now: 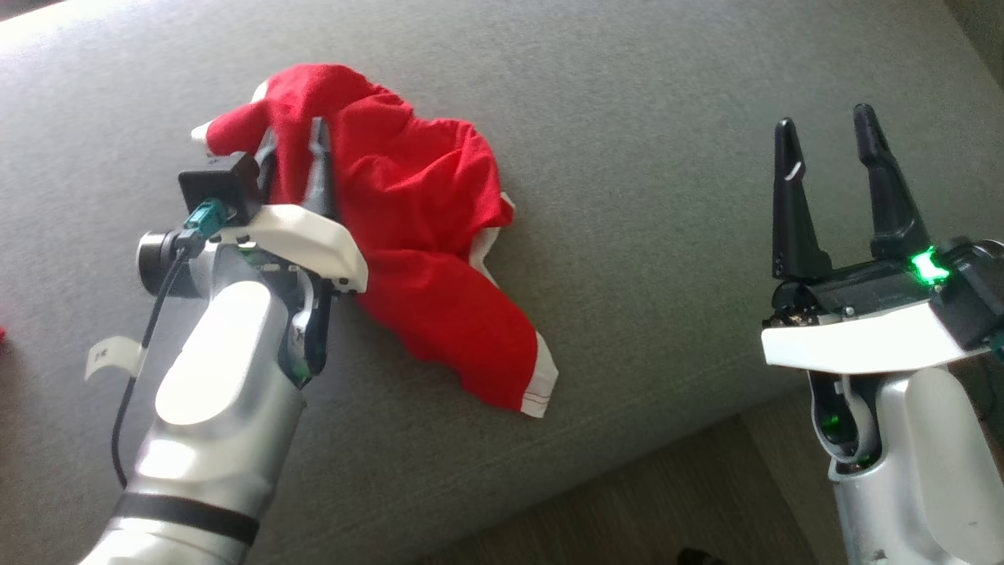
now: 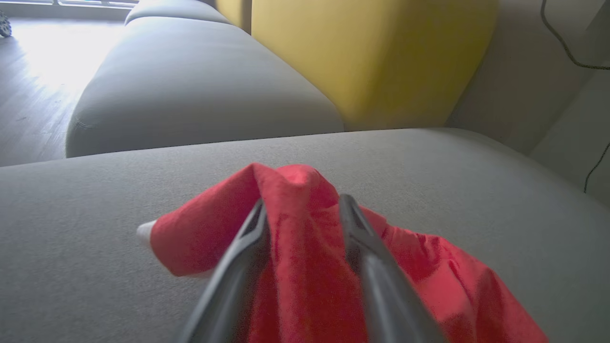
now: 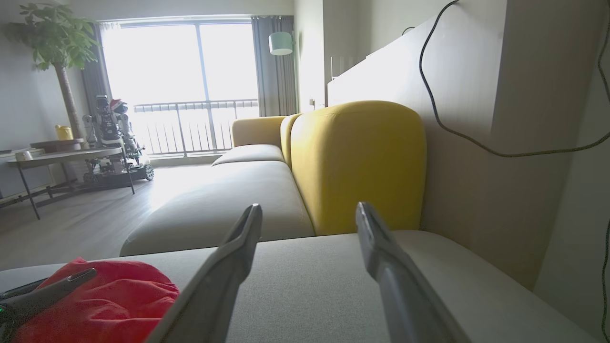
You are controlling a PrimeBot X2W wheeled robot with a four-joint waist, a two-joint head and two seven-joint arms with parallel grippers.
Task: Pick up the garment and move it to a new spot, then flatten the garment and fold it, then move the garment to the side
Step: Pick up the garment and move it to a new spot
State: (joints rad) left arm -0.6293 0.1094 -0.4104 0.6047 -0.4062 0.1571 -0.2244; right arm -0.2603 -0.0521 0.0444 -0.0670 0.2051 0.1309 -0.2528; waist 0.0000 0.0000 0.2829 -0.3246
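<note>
Left gripper [image 1: 294, 145] is down on the red garment [image 1: 423, 204], its two dark fingers standing apart with a ridge of cloth bunched up between them. The left wrist view shows it well: the left gripper [image 2: 302, 209] straddles a raised fold of the garment [image 2: 305, 276], and the red cloth fills the gap, touches both inner faces and rises just past the fingertips. That's no pinch, the fingers are spread. In the head view the rest of the garment spills off crumpled to the right of those fingers, its white-edged hem lying close to the front edge of the grey sofa seat [image 1: 627, 118]. A small white-tipped corner pokes out to the left of the fingertips.

Over on the other side, the right gripper [image 1: 823, 122] hovers well apart from the garment, fingers wide and nothing between them, a green light [image 1: 929, 267] glowing at its base. Its own camera looks along the open right gripper [image 3: 309, 207], across bare grey seat to the yellow backrest [image 3: 357, 162] beyond the fingertips. The garment [image 3: 109, 295] heaps up off to the left of them, with one of the left gripper's fingers [image 3: 71, 278] lying on the red cloth.
</note>
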